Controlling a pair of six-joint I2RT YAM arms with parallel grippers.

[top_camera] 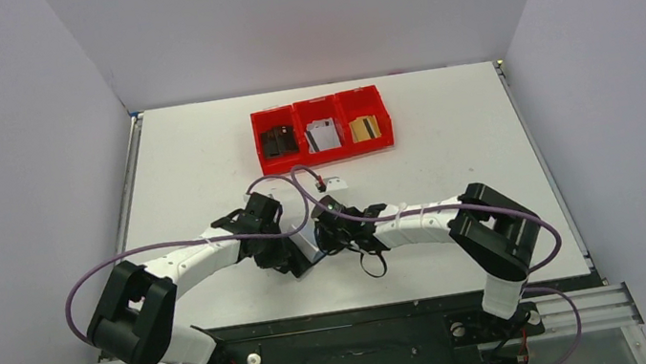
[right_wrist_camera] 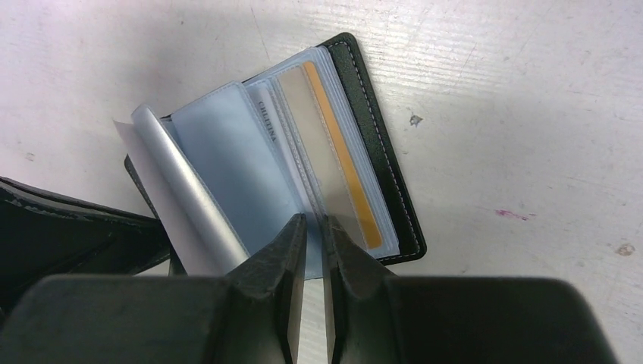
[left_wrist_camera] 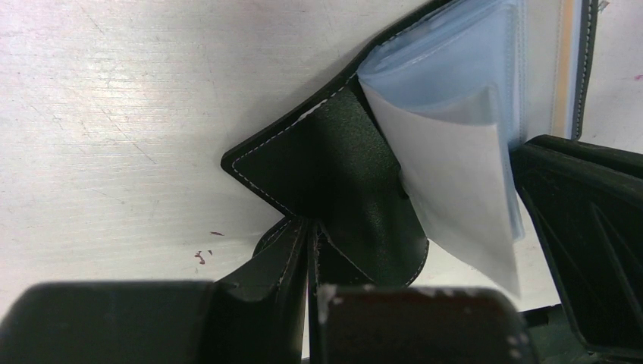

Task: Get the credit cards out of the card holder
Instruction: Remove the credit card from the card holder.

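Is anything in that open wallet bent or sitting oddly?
Yes. One clear sleeve of the card holder curls upward in a bow, while the sleeves beside it lie flat.

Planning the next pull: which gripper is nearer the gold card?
Right. The right gripper has its fingers closed on the sleeve edge beside the gold card; the left gripper clamps the black cover opposite.

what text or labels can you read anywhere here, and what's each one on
"CHI...": small capitals along a white card in the clear sleeve of the card holder; the remaining letters are too blurred to trust.
Too small to read: anything on the loose cards in the red bins.
No other text shows.
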